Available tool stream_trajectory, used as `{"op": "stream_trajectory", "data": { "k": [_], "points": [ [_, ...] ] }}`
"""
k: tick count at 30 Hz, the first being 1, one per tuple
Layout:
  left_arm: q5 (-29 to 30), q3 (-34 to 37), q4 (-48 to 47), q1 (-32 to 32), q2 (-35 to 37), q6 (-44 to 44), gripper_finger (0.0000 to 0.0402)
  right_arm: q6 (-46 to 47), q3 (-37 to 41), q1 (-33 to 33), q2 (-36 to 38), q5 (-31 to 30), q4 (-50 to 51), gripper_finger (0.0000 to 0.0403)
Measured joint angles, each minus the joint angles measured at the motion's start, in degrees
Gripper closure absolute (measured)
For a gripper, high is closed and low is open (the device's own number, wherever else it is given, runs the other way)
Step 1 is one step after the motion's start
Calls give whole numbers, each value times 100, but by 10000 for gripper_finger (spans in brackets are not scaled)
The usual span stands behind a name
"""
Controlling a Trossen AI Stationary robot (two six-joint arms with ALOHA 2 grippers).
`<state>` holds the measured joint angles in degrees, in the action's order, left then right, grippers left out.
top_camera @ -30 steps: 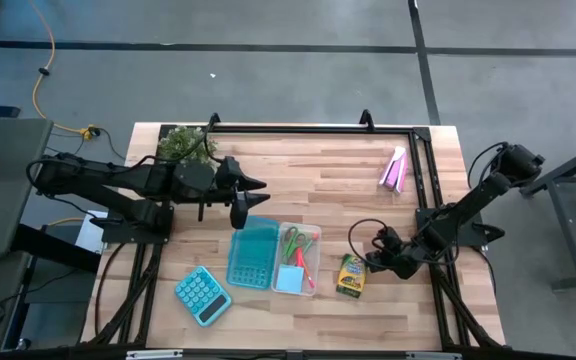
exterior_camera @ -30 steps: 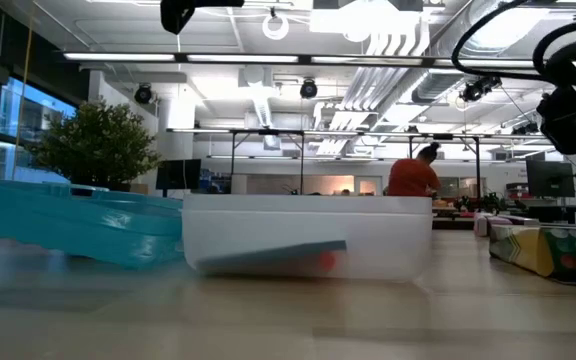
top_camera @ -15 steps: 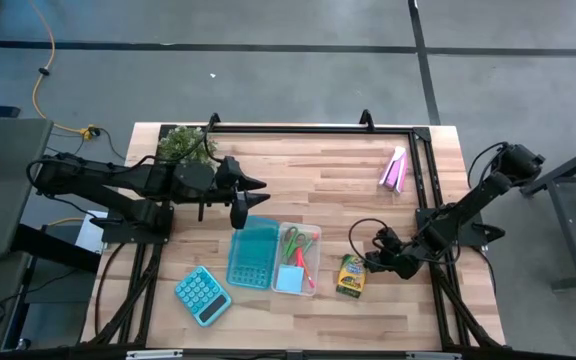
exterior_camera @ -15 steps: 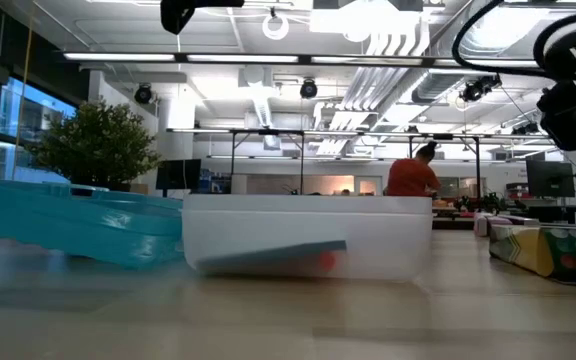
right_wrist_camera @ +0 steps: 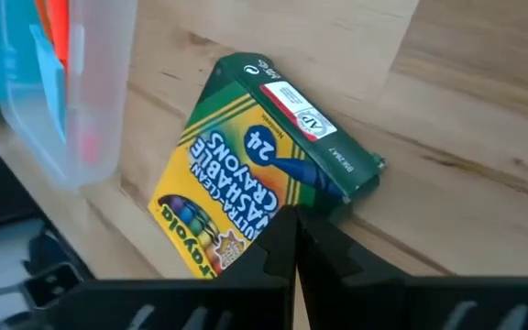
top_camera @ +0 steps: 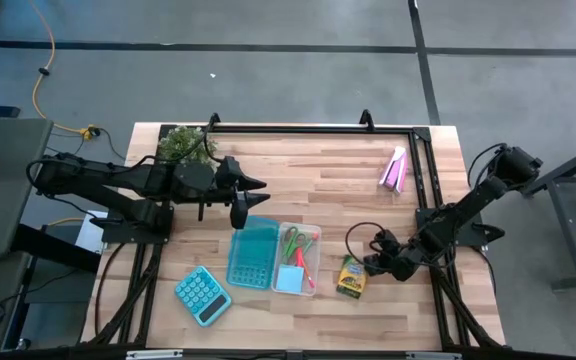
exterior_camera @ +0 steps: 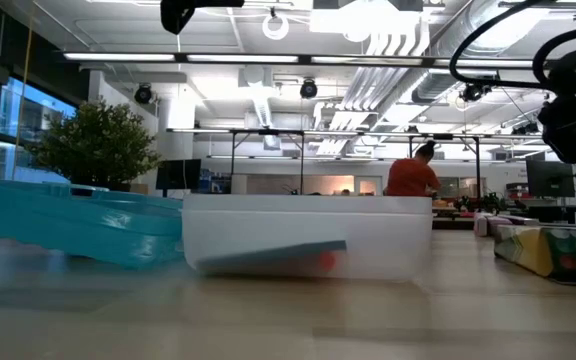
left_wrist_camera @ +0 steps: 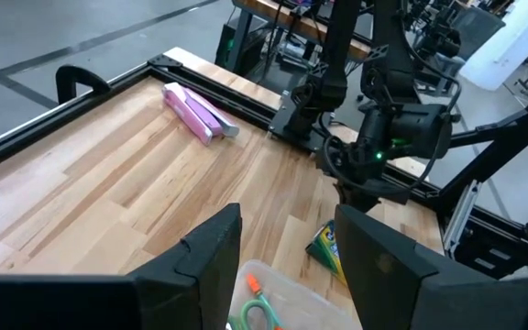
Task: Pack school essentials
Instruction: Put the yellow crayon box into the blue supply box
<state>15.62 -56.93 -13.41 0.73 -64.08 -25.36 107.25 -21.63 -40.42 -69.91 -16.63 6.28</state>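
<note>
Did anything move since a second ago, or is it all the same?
Only a little. The right pincer, shut and empty, slid a bit closer to the crayon box, which lies flat on the table beside the clear bin. Nothing was picked up or dropped. The left pincer stayed open above the table behind the teal lid. The calculator and the pink stapler stayed put.
</note>
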Motion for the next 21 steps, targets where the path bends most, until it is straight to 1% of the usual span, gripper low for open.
{"op": "stream_trajectory", "data": {
  "k": [6, 13, 15, 17, 21],
  "points": [
    [0, 0, 0, 0, 1, -3, 236, -461, -2, -11, 4, 152, 195, 403],
    [0, 0, -2, -1, 1, -92, 236, -1029, -2, -13, 4, 180, 217, 403],
    [0, 0, 0, -1, 1, -103, 236, -1067, -2, -11, 28, 184, 209, 403],
    [0, 0, -1, -1, 1, -136, 236, -1106, -5, -11, 168, 176, 187, 403],
    [0, 0, 0, 0, 1, -165, 236, -1266, -114, -9, 684, -95, 251, 403]
  ]
}}
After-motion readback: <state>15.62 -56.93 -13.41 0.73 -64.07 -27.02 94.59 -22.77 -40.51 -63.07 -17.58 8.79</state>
